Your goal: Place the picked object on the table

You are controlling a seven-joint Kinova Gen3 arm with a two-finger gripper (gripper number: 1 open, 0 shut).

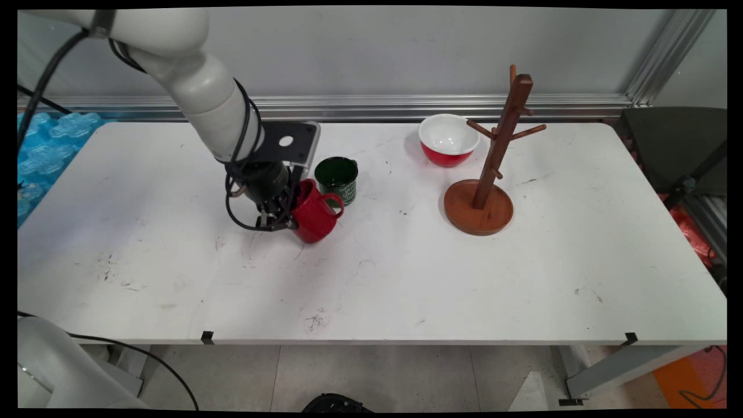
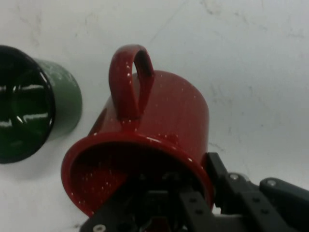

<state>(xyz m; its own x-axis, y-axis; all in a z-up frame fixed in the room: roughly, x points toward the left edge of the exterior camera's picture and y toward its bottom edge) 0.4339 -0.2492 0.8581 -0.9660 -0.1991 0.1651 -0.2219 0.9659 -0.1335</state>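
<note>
Left of the table's middle, toward the far edge, I have the gripper pinching a red mug by its rim. From the hand view I see one finger reaching inside the mug's mouth and the other finger pressed against the outside of the wall, so the rim sits clamped between them. The mug is tilted, its mouth turned toward the gripper and its base pointing away toward the table's right side; in the main view its lower side looks to be at or just above the white table, and I cannot tell whether it touches. Its handle points up and toward the table's right side.

Just beside the red mug, on the far side, a dark green mug stands upright with white lettering on its wall; the red mug's handle overlaps it in the main view, and I cannot tell whether they touch.

Well apart, toward the far right, a red bowl with a white inside sits near the far edge. Next to it, slightly nearer me, stands a wooden mug tree on a round base, its pegs bare.
</note>
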